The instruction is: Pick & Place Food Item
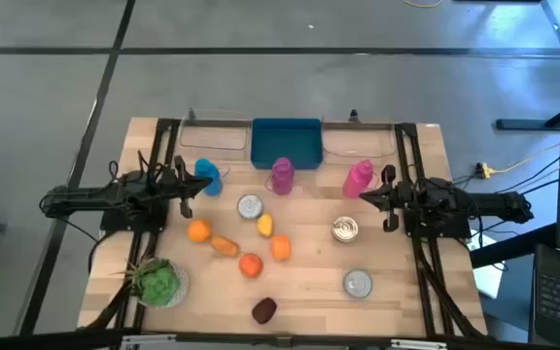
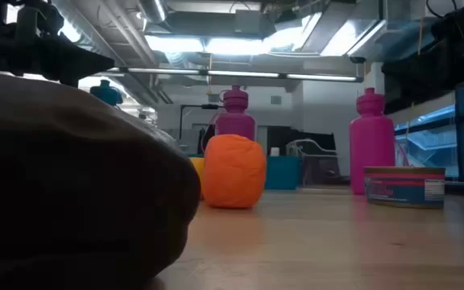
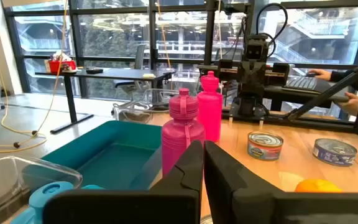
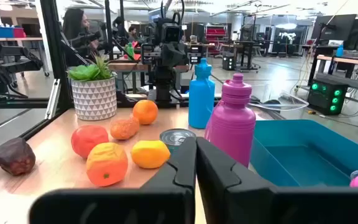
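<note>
Wooden slats form the desk, on which the food items are spread loosely across the middle, presumably so that any one can be reached and lifted without disturbing the others. An orange, a pale orange piece, a red-orange fruit, another orange fruit and a yellow piece are grouped near the centre, and a dark brown item lies apart near the front edge. Three tins are scattered among and beside them. A teal bin is set at the far edge, between two clear trays, and is judged to be the likely drop place. Three bottles, blue, purple and pink, stand upright just in front of the bin. A potted plant occupies the front left corner.

No food item is held. The left gripper is stretched level over the left side of the desk, its fingers pressed together on nothing. The right gripper is held likewise on the right side, pointing inward, its fingers also pressed together and empty. Both arms are judged to be at rest, with picking not yet begun.
</note>
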